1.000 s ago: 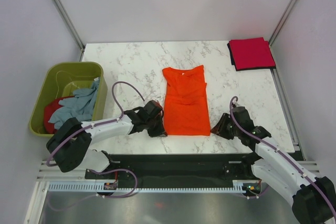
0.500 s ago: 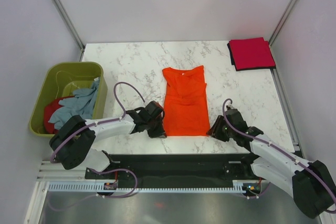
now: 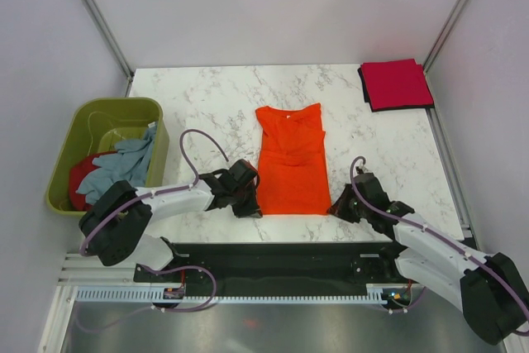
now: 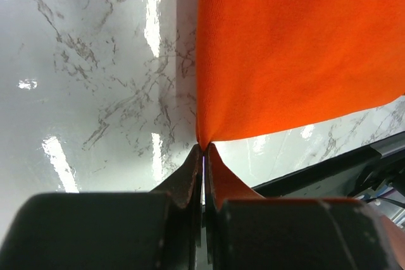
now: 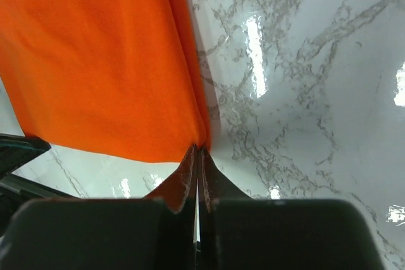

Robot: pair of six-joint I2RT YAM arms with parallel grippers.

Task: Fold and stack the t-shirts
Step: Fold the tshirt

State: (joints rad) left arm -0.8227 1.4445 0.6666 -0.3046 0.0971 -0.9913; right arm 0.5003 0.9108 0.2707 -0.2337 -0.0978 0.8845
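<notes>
The orange t-shirt (image 3: 289, 159) lies flat in the middle of the table (image 3: 207, 97). My left gripper (image 3: 248, 202) pinches its near left corner and my right gripper (image 3: 337, 206) its near right one. Next, I think, lift both together and fold toward the collar.

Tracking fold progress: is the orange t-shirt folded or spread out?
Partly folded: the orange t-shirt lies as a narrow strip, sleeves tucked in; left gripper and right gripper pinch its near corners.
</notes>
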